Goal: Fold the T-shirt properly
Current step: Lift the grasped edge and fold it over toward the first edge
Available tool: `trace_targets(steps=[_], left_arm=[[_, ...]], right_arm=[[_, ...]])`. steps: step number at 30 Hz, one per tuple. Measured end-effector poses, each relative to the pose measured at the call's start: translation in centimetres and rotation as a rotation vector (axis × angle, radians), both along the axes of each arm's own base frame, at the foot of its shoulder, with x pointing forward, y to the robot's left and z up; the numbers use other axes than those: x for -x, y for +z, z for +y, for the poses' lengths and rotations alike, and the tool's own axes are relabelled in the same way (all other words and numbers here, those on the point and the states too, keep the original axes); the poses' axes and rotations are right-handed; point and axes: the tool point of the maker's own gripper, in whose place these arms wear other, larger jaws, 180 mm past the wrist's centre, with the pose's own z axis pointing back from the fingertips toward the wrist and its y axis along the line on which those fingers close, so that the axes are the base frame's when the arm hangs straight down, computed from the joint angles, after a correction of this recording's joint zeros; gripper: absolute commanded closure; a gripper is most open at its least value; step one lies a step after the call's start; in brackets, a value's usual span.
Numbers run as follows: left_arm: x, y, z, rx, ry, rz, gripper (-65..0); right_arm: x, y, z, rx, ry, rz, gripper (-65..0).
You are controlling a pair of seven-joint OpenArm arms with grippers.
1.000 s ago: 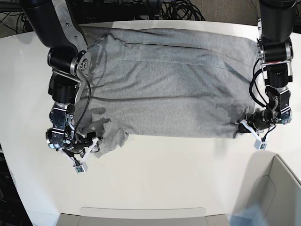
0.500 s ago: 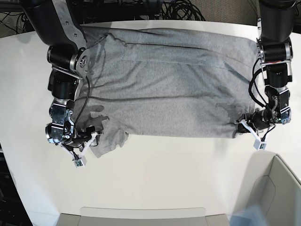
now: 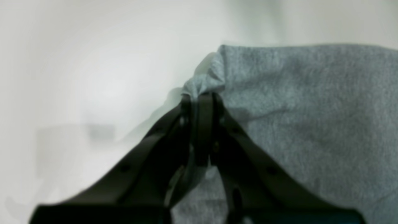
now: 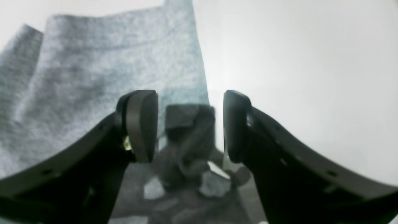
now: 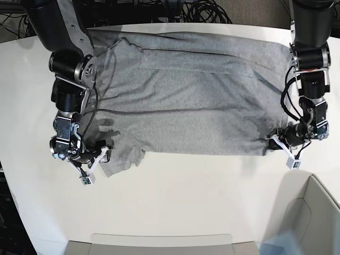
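Heather-grey short-sleeved cotton T-shirt lies spread flat w/ plain side up across far half of the white smooth desk, long axis running side to side in base view. A few shallow creases run across the fabric; sleeve flap sticks out toward the near edge at base-view left.

Left tool, at base-view right, sits at the shirt's near corner. Left wrist view: its black fingers are pressed together, clamped on a small bunched pinch of grey cloth right at the corner, fabric puckered above the tips.

Right tool, at base-view left, sits low by the sleeve flap. Right wrist view: black fingers stand well apart, edge of the grey cloth showing in the gap between them; grey cloth lies beyond and beneath the left-hand finger, bare desk under the other. Can't tell if the tips touch the fabric.

Pale open-topped box at near base-view right corner, apart from the shirt. Black cables bunch behind the desk's far edge.
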Motion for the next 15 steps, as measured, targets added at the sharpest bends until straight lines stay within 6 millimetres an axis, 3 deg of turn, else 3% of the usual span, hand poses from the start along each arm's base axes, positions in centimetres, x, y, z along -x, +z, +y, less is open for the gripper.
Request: trace_targets(steps=[5, 12, 15], left_arm=[[0.0, 0.0, 0.0, 0.0, 0.0, 0.0, 0.0], [0.0, 0.0, 0.0, 0.0, 0.0, 0.001, 0.0], [0.0, 0.0, 0.0, -0.001, -0.001, 0.003, 0.0]], right_arm=[[-0.6, -0.4, 1.8, -0.081, 0.0, -0.042, -30.3], [-0.7, -0.4, 2.3, -0.088, 0.009, -0.018, -4.9], [-0.8, -0.2, 2.3, -0.082, 0.013, -0.014, -0.9]])
